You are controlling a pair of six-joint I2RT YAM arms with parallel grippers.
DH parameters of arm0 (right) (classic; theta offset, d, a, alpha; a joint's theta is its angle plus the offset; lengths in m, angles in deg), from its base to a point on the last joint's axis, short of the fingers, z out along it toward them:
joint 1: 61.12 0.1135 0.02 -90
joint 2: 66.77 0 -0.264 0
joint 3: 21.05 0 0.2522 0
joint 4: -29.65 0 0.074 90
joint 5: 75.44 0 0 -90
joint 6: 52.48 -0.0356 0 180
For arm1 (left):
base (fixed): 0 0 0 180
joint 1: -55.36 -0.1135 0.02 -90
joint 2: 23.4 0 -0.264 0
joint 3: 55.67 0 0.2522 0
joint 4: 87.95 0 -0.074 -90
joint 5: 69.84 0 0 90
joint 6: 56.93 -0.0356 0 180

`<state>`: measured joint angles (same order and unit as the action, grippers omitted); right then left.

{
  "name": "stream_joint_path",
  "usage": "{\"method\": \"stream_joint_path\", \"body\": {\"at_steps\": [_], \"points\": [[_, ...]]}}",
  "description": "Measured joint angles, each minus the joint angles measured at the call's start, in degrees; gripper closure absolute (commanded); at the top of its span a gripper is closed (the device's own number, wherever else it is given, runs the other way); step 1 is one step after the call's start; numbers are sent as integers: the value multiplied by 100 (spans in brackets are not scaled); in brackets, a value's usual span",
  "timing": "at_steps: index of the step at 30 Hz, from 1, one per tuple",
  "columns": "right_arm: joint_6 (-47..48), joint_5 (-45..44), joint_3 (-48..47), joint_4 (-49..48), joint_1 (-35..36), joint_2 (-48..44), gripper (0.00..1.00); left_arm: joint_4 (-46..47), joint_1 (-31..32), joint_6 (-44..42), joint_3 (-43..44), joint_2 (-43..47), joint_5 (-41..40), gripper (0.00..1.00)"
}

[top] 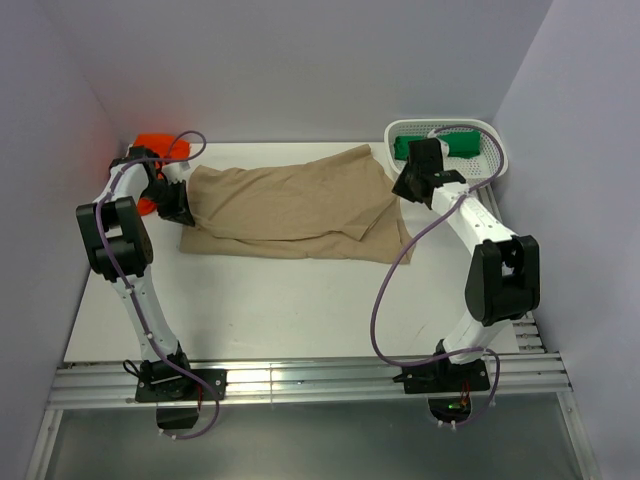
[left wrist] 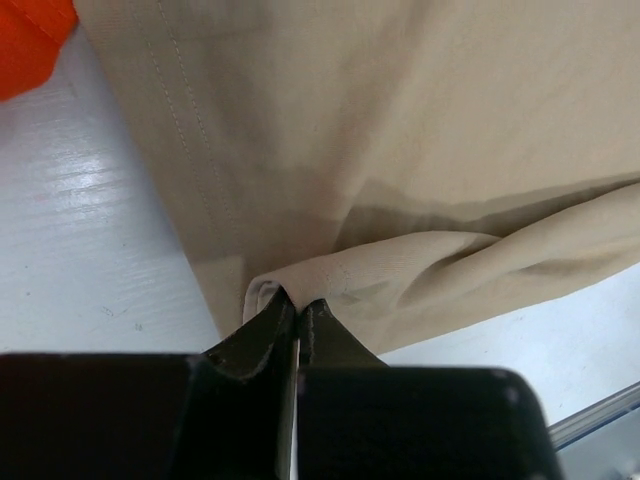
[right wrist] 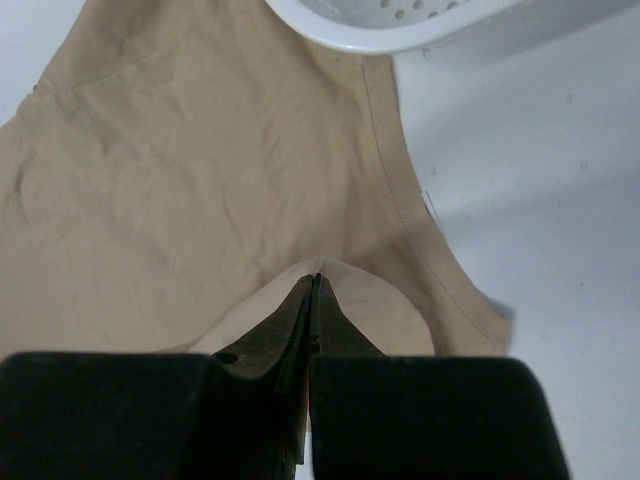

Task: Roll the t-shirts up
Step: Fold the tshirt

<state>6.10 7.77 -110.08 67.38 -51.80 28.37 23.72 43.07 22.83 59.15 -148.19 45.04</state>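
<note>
A tan t-shirt (top: 290, 205) lies folded into a long band across the middle of the table. My left gripper (top: 183, 212) sits at its left end. In the left wrist view the left gripper (left wrist: 298, 300) is shut, pinching a small fold at the edge of the tan cloth (left wrist: 400, 120). My right gripper (top: 405, 190) is at the band's right end. Seen from the right wrist, that gripper (right wrist: 315, 275) is shut on a raised peak of the tan t-shirt (right wrist: 180, 170). An orange t-shirt (top: 160, 150) lies at the far left corner, and a green one (top: 460, 148) is in the basket.
A white perforated basket (top: 495, 165) stands at the back right, its rim (right wrist: 400, 25) just beyond the tan cloth. The orange cloth (left wrist: 30, 40) is close behind the left gripper. Grey walls close in the left, back and right sides.
</note>
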Motion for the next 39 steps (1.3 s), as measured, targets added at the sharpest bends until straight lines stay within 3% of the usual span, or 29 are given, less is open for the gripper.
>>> {"method": "stream_joint_path", "body": {"at_steps": [6,12,19,22,31,39], "points": [[0,20,0,-105,-127,4,100,42,2,66,0,0,-68,94],[0,70,0,-142,-212,136,100,103,2,92,-22,0,-83,79],[0,149,-20,-173,-247,354,100,179,2,118,-22,0,-81,72],[0,179,-74,-214,-247,463,100,201,2,142,-22,0,-81,74],[2,195,-413,-249,-247,782,100,273,2,256,-22,2,-81,100],[4,192,-776,-258,-262,1049,100,330,2,415,-52,125,-142,100]]}}
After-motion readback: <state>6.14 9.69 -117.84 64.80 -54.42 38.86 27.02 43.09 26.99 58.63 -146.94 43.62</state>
